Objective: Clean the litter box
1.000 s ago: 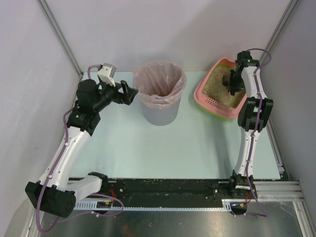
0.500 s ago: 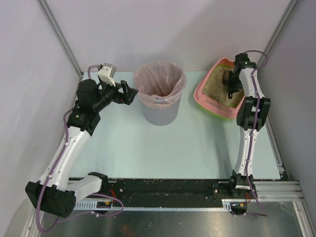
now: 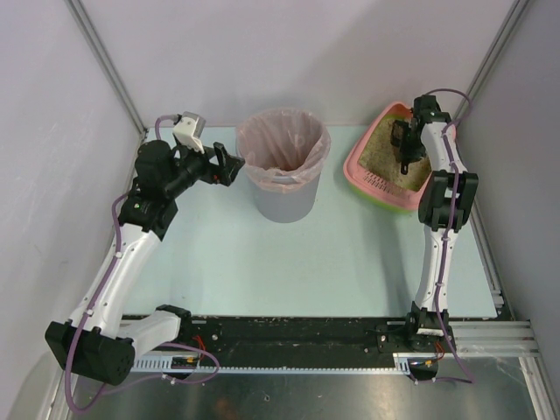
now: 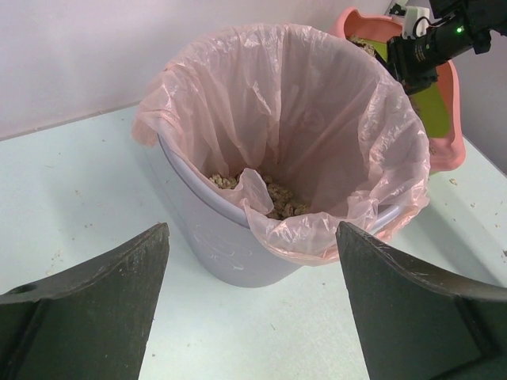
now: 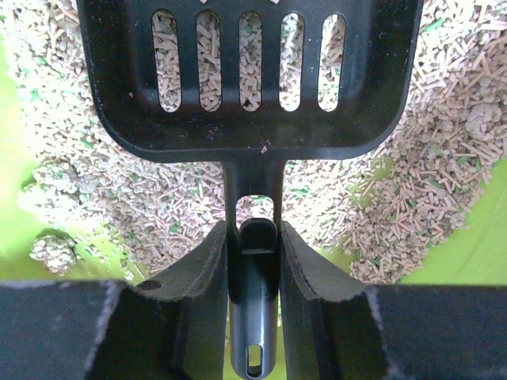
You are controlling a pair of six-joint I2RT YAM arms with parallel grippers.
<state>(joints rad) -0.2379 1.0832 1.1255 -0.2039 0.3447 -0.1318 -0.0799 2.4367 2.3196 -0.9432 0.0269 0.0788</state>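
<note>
While our left gripper [image 3: 229, 164] hangs spread wide beside the grey round plastic bin [image 3: 284, 208] with pinkish bag, we judge scooping is the step in hand: over the shallow pink plastic litter box [image 3: 376, 182] at far right, our right gripper [image 5: 253, 237] clamps the small black slotted scoop [image 5: 249, 79], which is empty; next, dig under a clump [image 5: 51, 249], then clear the bin's rim.

Tabletop [image 3: 350, 254]: pale blue-green, matte, below the left claw [image 3: 229, 164].
Back wall [image 3: 306, 52]: plain pale lilac panel beyond that claw.
Left wall [image 3: 44, 131]: same lilac, outboard of it.
Right wall [image 3: 534, 131]: greyer, near the right claw [image 3: 402, 144].
Corner posts [image 3: 105, 61]: grey metal strips flanking the back wall.
Light: even, shadows soft.
</note>
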